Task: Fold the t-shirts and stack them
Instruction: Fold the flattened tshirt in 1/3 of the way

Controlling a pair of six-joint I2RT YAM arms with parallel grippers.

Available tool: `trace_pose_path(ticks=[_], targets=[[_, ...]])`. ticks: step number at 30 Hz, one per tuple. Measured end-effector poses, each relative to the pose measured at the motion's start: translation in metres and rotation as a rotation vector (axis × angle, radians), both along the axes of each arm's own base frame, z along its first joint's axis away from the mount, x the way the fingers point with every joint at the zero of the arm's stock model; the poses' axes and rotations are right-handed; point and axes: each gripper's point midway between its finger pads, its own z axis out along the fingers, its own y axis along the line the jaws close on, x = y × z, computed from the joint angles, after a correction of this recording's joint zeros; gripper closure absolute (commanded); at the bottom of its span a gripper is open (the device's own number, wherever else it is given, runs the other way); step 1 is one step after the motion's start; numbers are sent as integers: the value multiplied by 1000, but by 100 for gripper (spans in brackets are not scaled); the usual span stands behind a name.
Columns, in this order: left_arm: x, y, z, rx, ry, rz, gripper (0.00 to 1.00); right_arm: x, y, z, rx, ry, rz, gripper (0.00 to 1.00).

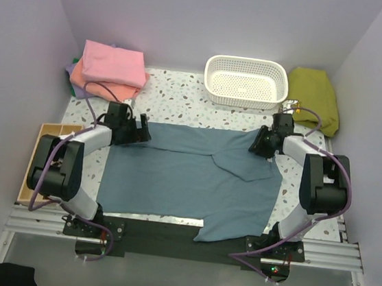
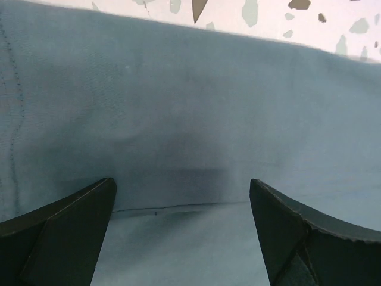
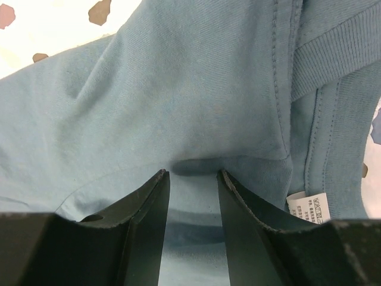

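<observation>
Left gripper [image 2: 181,182]: jaws released and spread wide, low over the dusty blue-grey cotton t-shirt [image 1: 180,176]. A fold line crosses the cloth between the tips. Nothing is pinched.

Right gripper [image 3: 191,173]: jaws drawn partway in, tips at a small ridge of the same cloth. I cannot tell whether they pinch it or only rest on it. In the wrist view the ribbed collar [image 3: 333,53] sits at 1 o'clock of the tips and the small white neck label [image 3: 309,208] at 4 o'clock.

From overhead, the shirt lies spread mid-counter with its neck end toward 3 o'clock. One flap is turned in over the body on that side, and the near-right corner laps over the near edge. The left gripper is at the shirt's 10 o'clock corner, the right at its 2 o'clock corner.

Step, by my reading: a lengthwise fold has been laid from the far side and is being finished. The next move calls for the left jaws to stay open and move off toward the far edge. Both arms would then draw back from the cloth, leaving the fold in place.

Containers:
- White perforated plastic basket [image 1: 214,90], 1 o'clock: nothing showing inside.
- Shallow wooden tray [image 1: 29,166], 9 o'clock: largely behind the left arm, contents not readable.

The stack of folded shirts [image 1: 113,65], pink over salmon-orange with lavender beneath, sits at 11 o'clock on the speckled counter [image 1: 182,100]. It is not in a container. An olive-green cloth [image 1: 314,95] lies at 2 o'clock, just beside the basket.
</observation>
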Motion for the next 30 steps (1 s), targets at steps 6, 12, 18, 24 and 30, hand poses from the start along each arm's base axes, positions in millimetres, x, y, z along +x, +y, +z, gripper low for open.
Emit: trace_pose_path(ticks=[6,12,18,24,30], targets=[[-5,4,16,6,-48,21,0,0,0,5,-1,-12,0,57],[33,-3,49,-23,-157,17,0,16,0,30,1,-77,-1,57],[65,-9,47,-38,-197,8,0,49,1,36,-2,-110,-4,57],[53,-6,-1,-18,-84,16,0,59,-14,2,-80,-22,-54,58],[59,4,-2,0,-100,50,0,67,-35,-1,-155,-9,-130,57]])
